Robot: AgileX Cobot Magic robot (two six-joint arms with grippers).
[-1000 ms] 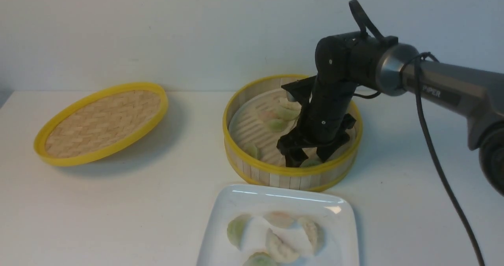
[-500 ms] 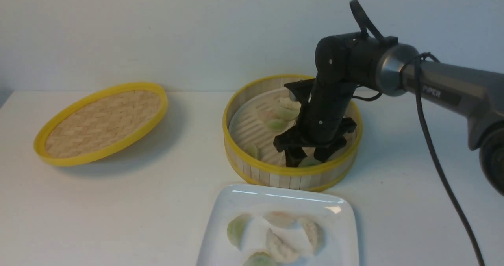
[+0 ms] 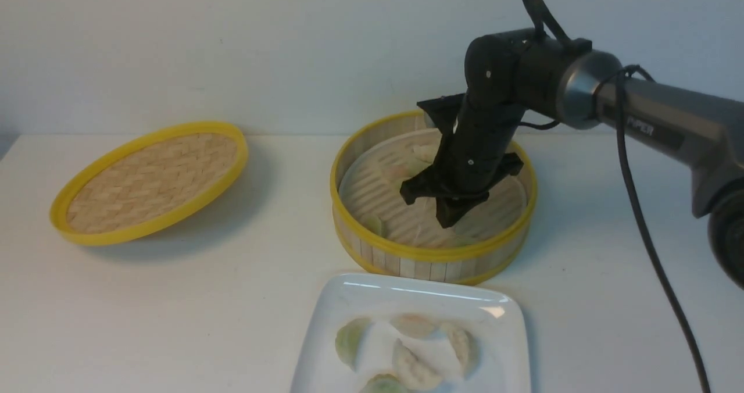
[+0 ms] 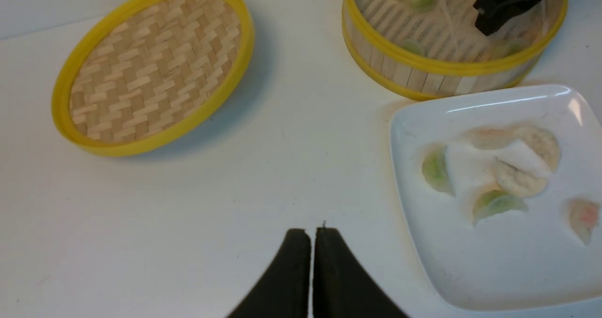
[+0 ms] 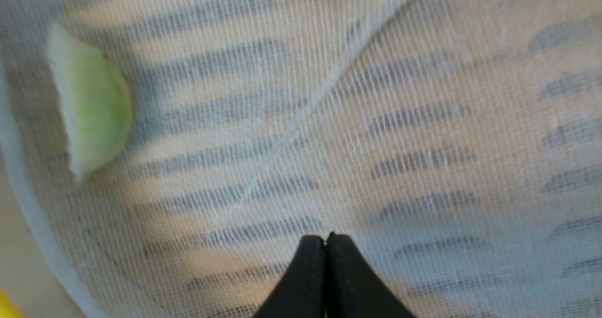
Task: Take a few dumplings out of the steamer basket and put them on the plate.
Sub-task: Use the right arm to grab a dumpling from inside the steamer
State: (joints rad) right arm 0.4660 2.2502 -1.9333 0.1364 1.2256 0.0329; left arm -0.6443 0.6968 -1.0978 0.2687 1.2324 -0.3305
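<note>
The white table (image 3: 174, 300) carries everything. The right arm (image 3: 668, 125) reaches across it from the robot's right and angles down into the steamer basket (image 3: 430, 253). The basket stands open, with its woven lid (image 3: 151, 181) set well apart toward the left, presumably to give the arm a clear way in. The square white plate (image 3: 505, 358) lies just in front of the basket, which I take to be for keeping each carry short. Several dumplings (image 3: 414, 370) lie clustered on the plate, and more lie in the basket, a few by the far wall and one by the left wall. The right gripper (image 3: 450, 218) hangs inside the basket above the white liner (image 5: 400, 120), its jaws pressed together with nothing between them. I judge a fresh try needs them spread first. The left gripper (image 4: 311, 233) is likewise closed and empty, parked over bare table out of the way. Only the right wrist view proves the empty pinch, showing mesh under the tips and a green dumpling (image 5: 91, 106) off to one side by the liner's edge. Only the left wrist view shows a pinkish dumpling (image 4: 582, 217) lying apart from the cluster near the plate's edge, which the front view crops.
</note>
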